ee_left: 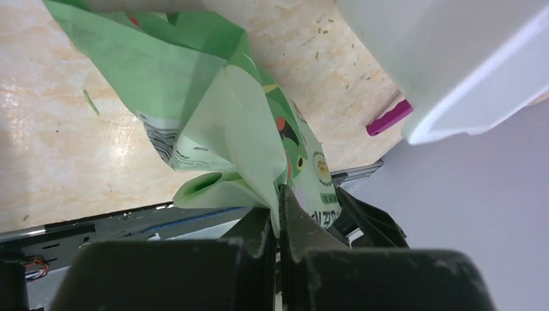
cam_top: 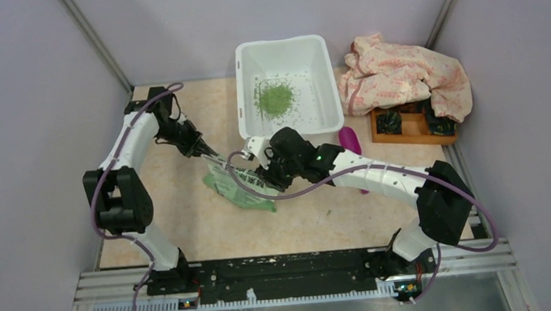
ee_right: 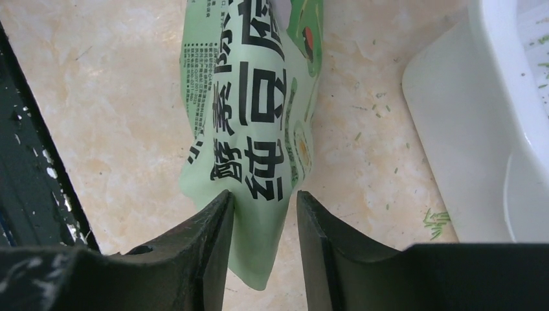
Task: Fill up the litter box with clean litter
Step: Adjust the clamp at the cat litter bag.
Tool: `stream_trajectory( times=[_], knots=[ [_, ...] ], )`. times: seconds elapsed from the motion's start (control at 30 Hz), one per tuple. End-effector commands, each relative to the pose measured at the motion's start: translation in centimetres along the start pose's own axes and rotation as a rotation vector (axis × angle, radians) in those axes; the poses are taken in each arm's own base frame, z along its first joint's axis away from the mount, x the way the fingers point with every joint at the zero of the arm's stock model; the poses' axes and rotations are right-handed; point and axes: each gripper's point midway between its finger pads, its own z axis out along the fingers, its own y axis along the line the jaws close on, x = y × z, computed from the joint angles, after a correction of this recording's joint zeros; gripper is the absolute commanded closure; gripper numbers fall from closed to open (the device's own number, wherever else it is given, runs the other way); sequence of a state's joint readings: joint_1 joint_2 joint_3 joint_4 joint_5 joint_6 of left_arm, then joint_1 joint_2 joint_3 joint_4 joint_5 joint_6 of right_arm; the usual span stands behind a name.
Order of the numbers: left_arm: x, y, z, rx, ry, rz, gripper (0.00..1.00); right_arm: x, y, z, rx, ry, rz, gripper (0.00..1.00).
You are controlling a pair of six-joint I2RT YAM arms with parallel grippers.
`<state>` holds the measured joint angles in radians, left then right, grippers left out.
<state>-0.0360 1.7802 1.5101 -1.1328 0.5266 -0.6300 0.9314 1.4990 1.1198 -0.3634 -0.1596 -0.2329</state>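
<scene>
Green bag (cam_top: pixel 240 192) lies near scoop (cam_top: pixel 349 141); cloth (cam_top: pixel 407 78) drapes wooden tray (cam_top: pixel 409 138).

A green bag (ee_right: pixel 259 129) with big black letters is over the bench (ee_right: pixel 116 129). Its end sits between the right gripper (ee_right: pixel 264 197)'s parted black fingers (ee_right: pixel 207 259). The white litter box (ee_right: pixel 511 97) is on the right, with bits of clean litter (ee_right: pixel 437 220) near it.

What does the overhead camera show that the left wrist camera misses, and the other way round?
Only overhead: the pile of clean litter inside the litter box, a patterned cloth and a wooden tray. Only the left wrist: the left tool seen close, pinched shut on a fold of the green bag. Both: the bag, the litter box, the magenta scoop and the table.
</scene>
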Motion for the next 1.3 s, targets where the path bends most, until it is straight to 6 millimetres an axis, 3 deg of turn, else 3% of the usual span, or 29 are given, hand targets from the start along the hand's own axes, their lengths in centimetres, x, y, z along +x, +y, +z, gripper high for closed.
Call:
stream_trajectory(
  times=[0.0,0.13,0.17,0.33,0.63,0.83,1.1,1.17,1.2,1.27],
  knots=[
    [1.8,-0.4,-2.8,0.062,-0.043,0.05,1.0,-1.6,0.0,-0.1,0.008,-0.057,-0.054,0.65],
    [2.8,-0.3,-3.5,0.094,-0.069,0.057,1.0,-2.1,1.1,0.0,-0.054,-0.097,-0.067,0.98],
    [3.1,-0.4,-3.7,0.109,-0.082,0.061,1.0,-2.2,1.1,0.0,-0.053,-0.098,-0.073,1.0],
    [4.6,0.5,-3.5,0.154,-0.109,0.063,0.98,-2.5,-0.2,-1.4,0.019,-0.091,-0.124,1.0],
    [7.9,2.0,-2.6,0.236,-0.098,0.051,0.84,-2.7,-3.9,-4.8,0.153,-0.079,-0.135,1.0],
    [8.1,2.5,-2.3,0.25,-0.133,0.056,0.64,-1.4,-6.1,-5.5,0.242,-0.049,-0.15,1.0],
    [6.2,2.1,0.8,0.319,-0.115,0.026,0.38,-1.2,-5.9,-5.0,0.221,-0.059,-0.132,1.0],
    [5.8,2.1,1.2,0.323,-0.116,0.015,0.21,-1.2,-5.9,-5.0,0.219,-0.06,-0.128,1.0],
    [5.6,2.1,1.4,0.32,-0.116,0.008,0.05,-1.1,-5.8,-5.0,0.216,-0.057,-0.127,1.0],
    [5.4,2.0,1.7,0.32,-0.099,-0.009,0.01,-1.2,-5.7,-5.2,0.216,-0.062,-0.126,1.0]
  ],
)
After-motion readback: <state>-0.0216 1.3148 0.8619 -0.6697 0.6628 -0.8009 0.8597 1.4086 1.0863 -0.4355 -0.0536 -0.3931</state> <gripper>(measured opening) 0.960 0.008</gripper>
